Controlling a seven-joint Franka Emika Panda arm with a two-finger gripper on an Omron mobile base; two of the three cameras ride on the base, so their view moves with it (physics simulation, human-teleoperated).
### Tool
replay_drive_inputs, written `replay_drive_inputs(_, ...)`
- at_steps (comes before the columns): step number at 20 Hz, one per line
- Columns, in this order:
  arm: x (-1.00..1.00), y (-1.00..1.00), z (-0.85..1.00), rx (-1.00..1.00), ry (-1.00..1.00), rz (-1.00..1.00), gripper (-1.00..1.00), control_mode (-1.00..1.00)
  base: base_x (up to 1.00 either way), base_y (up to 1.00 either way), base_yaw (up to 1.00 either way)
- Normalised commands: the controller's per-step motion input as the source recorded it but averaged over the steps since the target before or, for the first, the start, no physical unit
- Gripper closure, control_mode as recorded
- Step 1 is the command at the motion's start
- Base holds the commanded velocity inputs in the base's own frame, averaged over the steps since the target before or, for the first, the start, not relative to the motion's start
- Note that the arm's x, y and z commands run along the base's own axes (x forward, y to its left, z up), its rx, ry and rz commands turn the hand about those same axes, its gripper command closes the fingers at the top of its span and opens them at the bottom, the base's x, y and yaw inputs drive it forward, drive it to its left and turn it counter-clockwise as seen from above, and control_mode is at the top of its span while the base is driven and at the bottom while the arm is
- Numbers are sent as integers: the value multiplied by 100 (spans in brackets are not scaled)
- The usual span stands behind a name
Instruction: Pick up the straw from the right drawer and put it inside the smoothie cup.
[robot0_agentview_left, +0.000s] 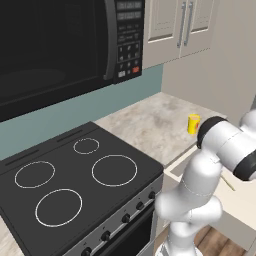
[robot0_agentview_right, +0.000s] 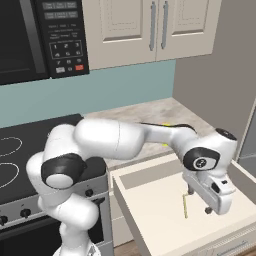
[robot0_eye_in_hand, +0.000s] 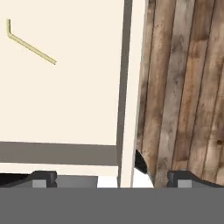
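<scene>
The right drawer (robot0_agentview_right: 150, 200) stands pulled out, pale cream and shallow, below the counter edge. The straw (robot0_agentview_right: 185, 205) lies flat on its floor, a thin yellowish stick with a bent end (robot0_eye_in_hand: 30, 46). My gripper (robot0_agentview_right: 199, 200) hangs over the drawer with its fingers pointing down, open and with nothing between them. In the hand view the gripper (robot0_eye_in_hand: 113, 178) sits over the drawer's wall (robot0_eye_in_hand: 127, 87), and the straw lies apart from it at the upper left. The smoothie cup (robot0_agentview_left: 193, 124), small and bright yellow, stands upright on the counter behind the arm.
A black stove (robot0_agentview_left: 80, 175) with white burner rings and front knobs lies left of the drawer. A microwave (robot0_agentview_left: 60, 45) and cream cabinets (robot0_agentview_right: 150, 30) hang above. A grey wall (robot0_agentview_right: 215, 75) closes the counter on the right. Wood floor (robot0_eye_in_hand: 183, 87) lies beyond the drawer wall.
</scene>
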Motion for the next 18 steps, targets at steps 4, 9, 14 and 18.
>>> replay_drive_inputs(4,53,-7,-10,-9,6,53,-100,-100,0,0,0)
replay_drive_inputs(9,45,0,-30,-2,-3,39,-100,-100,0,0,0)
replay_drive_inputs(14,43,16,-52,0,-25,8,-100,-100,0,0,0)
replay_drive_inputs(18,78,0,-28,0,-20,5,-100,-100,0,0,0)
